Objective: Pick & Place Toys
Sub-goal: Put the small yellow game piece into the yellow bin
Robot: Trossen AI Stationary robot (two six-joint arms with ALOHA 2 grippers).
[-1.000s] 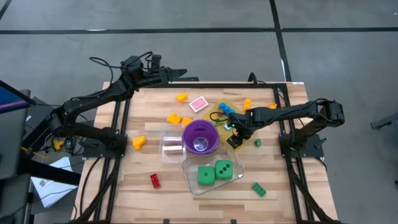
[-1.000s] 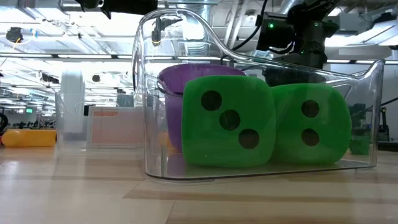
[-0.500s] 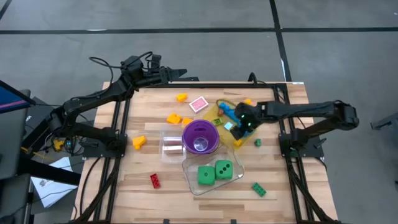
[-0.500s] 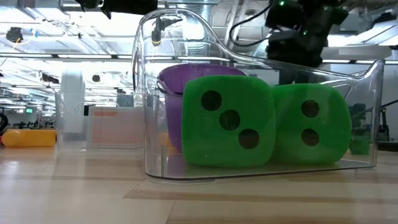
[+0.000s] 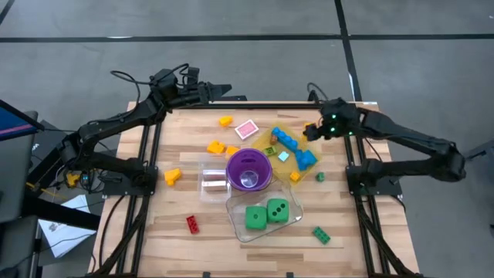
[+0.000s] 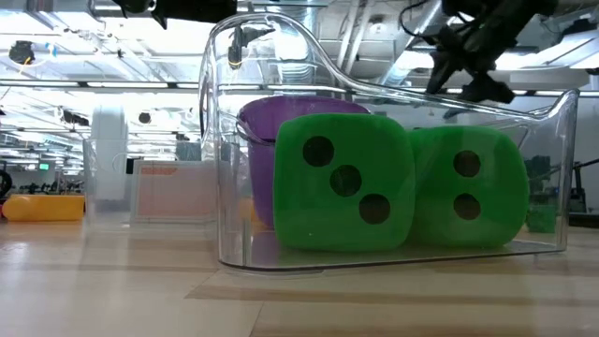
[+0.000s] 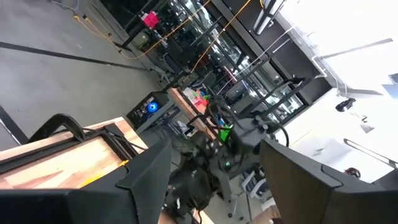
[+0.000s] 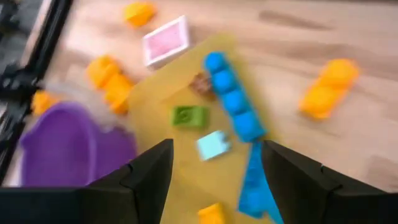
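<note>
Retreat underway: right gripper (image 5: 327, 128) is lifting clear toward the far right edge, fingers spread and apparently empty; blue bricks (image 5: 294, 147) are now lying on the yellow tray (image 5: 272, 139), so that placement looks done; left gripper (image 5: 224, 89) is waiting far-left, spread.

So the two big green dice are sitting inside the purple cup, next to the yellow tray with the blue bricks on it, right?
Not quite. The two green dice sit inside a clear plastic tub, not in the purple cup; the high view shows the cup standing just beyond the tub. The rest holds: the yellow tray with the blue bricks lies right beside the cup.
</note>
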